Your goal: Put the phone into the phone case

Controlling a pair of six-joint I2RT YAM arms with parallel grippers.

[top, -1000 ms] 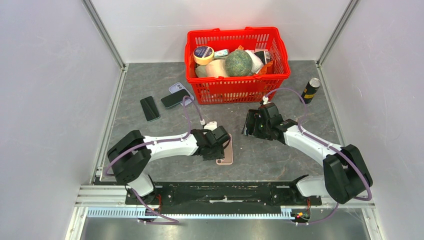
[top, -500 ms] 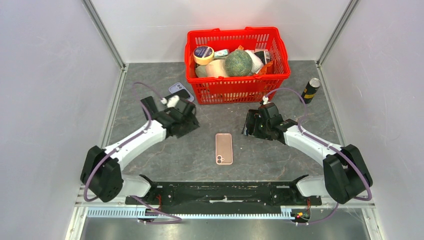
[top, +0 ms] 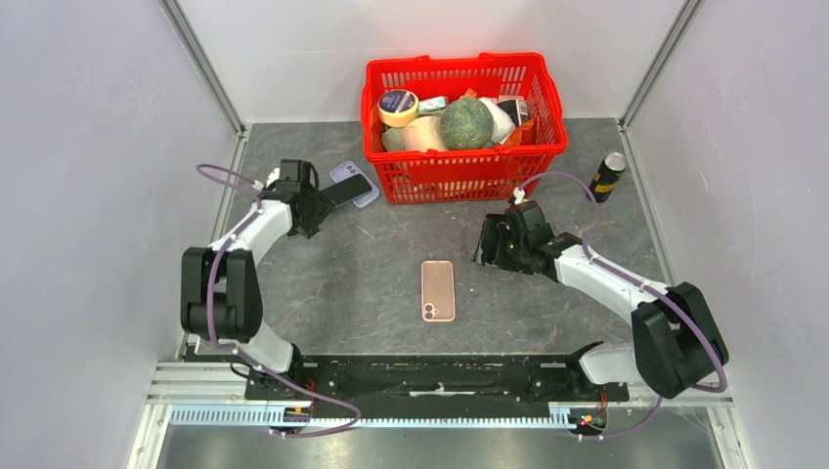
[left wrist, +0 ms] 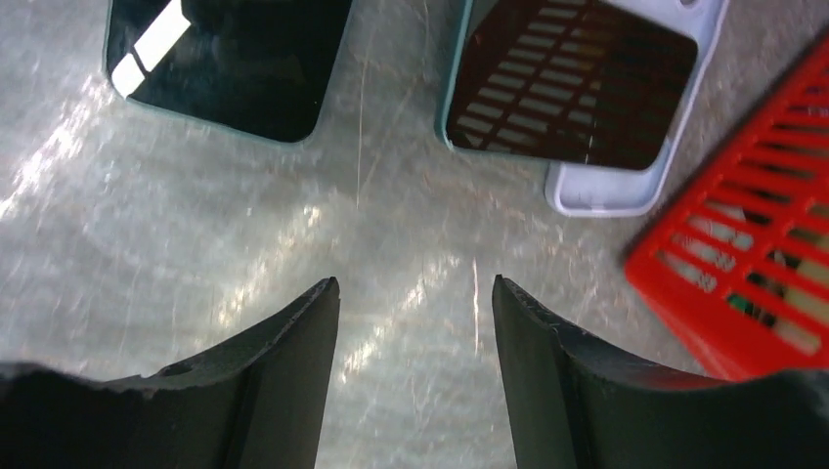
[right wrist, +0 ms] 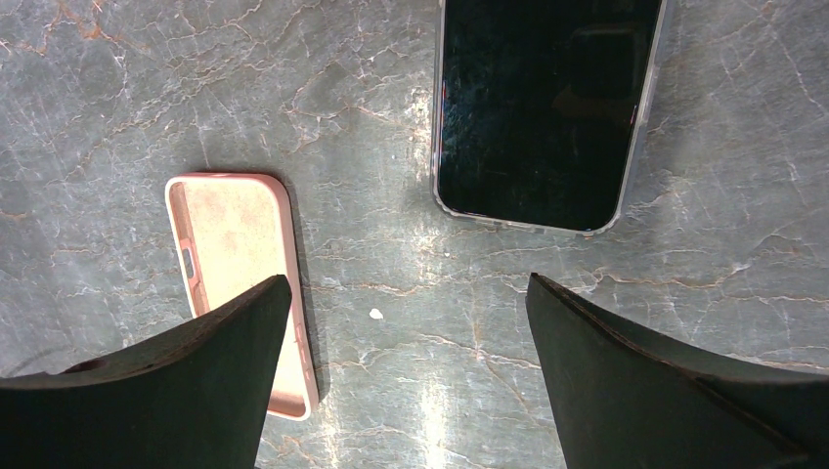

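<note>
**Left arm leaves the case and goes for a phone**

The left arm has swung away from the middle of the table to the far left corner beside the red basket (top: pixel 464 181), leaving the pink case (top: pixel 438 290) alone at the centre; the right arm has not shifted.

The left gripper (left wrist: pixel 413 293) hangs with its jaws parted and nothing between them, low over bare table (left wrist: pixel 391 225). Just beyond its fingertips lie a teal-edged phone (left wrist: pixel 230 54) on one side and a screen-up phone (left wrist: pixel 572 93) resting on a lavender case (left wrist: pixel 606 195) on the other.

The right gripper (right wrist: pixel 406 283) is likewise spread and empty. A dark phone (right wrist: pixel 543 107) lies just past it, the pink case (right wrist: pixel 235 234) beside it, hollow side up.

Which phone is meant I cannot tell. Any of them is probably a stiff, fairly heavy slab with slick glass, lying flat, so the hold should pinch across the long edges, squarely. The case looks thin and light; it will likely slide unless the other arm steadies it.
</note>
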